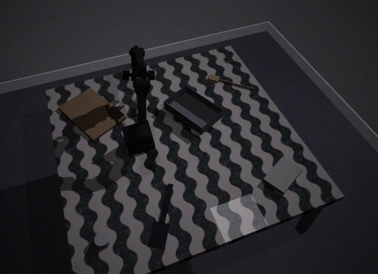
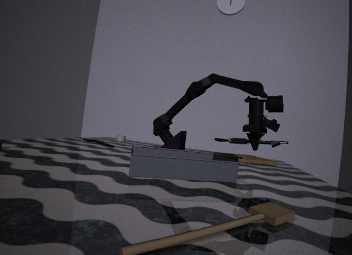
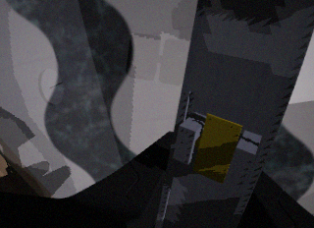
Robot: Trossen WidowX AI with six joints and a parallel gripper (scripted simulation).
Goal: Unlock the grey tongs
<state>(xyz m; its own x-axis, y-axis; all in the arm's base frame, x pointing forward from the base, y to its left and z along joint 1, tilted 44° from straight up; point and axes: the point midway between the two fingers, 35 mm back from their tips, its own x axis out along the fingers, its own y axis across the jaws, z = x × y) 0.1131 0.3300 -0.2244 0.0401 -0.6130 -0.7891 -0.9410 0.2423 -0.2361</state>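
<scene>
My gripper (image 2: 255,147) (image 3: 197,145) points down and is shut on the grey tongs (image 2: 238,140) (image 3: 245,56). The tongs hang roughly level in the air, crosswise to the fingers, with their tips not pointing down. In the wrist view they form one wide grey band with a yellow block on it between the fingers; whether the lock is engaged cannot be told. The wooden board (image 1: 87,98) (image 2: 258,159) lies flat, left of the arm in the top view. The roasting tin (image 1: 183,114) (image 2: 181,167) stands to the arm's right there, with no tongs across it.
A wooden long-handled tool (image 1: 235,83) (image 2: 193,233) lies beyond the tin. A dark flat tool (image 1: 165,208), a white cylinder (image 1: 102,239) (image 2: 120,138), a grey block (image 1: 283,175) and a pale translucent sheet (image 1: 239,217) are on the near side in the top view.
</scene>
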